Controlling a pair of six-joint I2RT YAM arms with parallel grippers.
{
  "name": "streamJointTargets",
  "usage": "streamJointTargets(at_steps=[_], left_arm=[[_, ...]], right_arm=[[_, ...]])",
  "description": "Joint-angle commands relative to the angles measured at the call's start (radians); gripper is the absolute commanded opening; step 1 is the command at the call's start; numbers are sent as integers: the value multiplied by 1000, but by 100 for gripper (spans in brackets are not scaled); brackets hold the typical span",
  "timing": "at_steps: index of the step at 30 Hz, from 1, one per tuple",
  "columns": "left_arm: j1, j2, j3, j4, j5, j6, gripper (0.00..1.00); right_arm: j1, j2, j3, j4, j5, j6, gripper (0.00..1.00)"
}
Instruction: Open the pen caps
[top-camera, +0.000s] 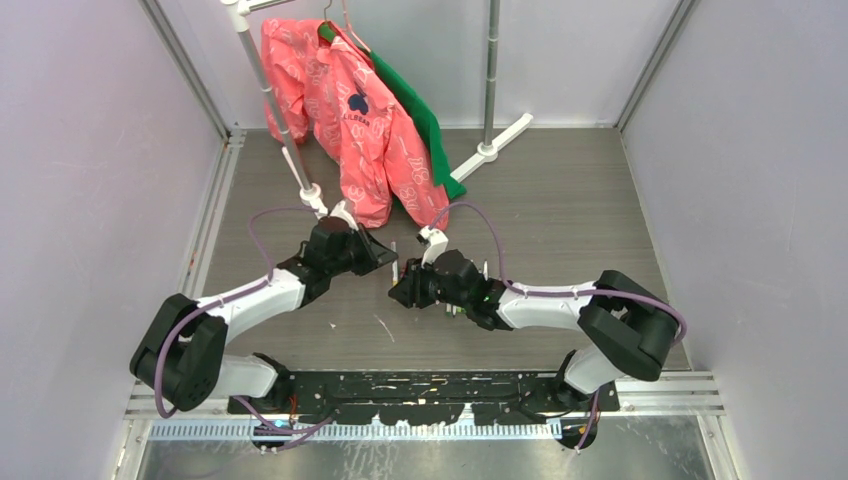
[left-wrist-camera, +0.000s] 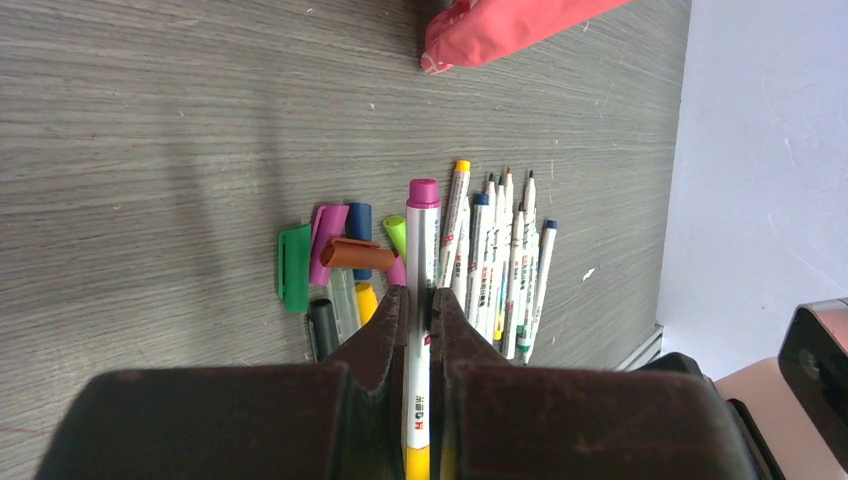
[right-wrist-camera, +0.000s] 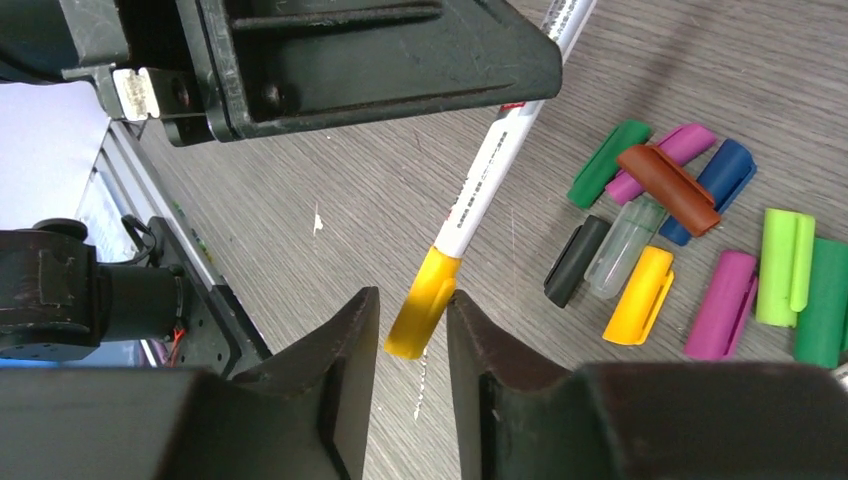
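The yellow cap (right-wrist-camera: 424, 306) sits on the near end of a white pen (right-wrist-camera: 487, 170), held in the air above the worktop (left-wrist-camera: 150, 150). In the right wrist view the cap points straight into the gap of the right pincer (right-wrist-camera: 412, 300), its long axis in line with the barrel. That pincer is part spread, with one finger on each side of the cap and very close to it. I cannot tell whether the pads touch it yet. The left pincer (left-wrist-camera: 421, 293) is pressed together on the barrel partway along, with the magenta end (left-wrist-camera: 423, 192) sticking out beyond its tips. The right arm is therefore the one at the cap. To my eye, the pull must run along the pen's axis, away from the left pincer. Loose caps (right-wrist-camera: 690, 190) lie in a heap on the worktop below, just beside a row of pens (left-wrist-camera: 500, 270)
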Motion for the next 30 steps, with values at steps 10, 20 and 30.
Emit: streamJointTargets(at_steps=[10, 20, 30], left_arm=[[-8, -15, 2, 64, 48, -9, 6], [-22, 30, 18, 52, 87, 16, 25], [-39, 5, 27, 1, 13, 48, 0]], right_arm=[[8, -7, 25, 75, 0, -2, 1], [7, -23, 24, 67, -2, -5, 1], [7, -30, 25, 32, 18, -12, 1]])
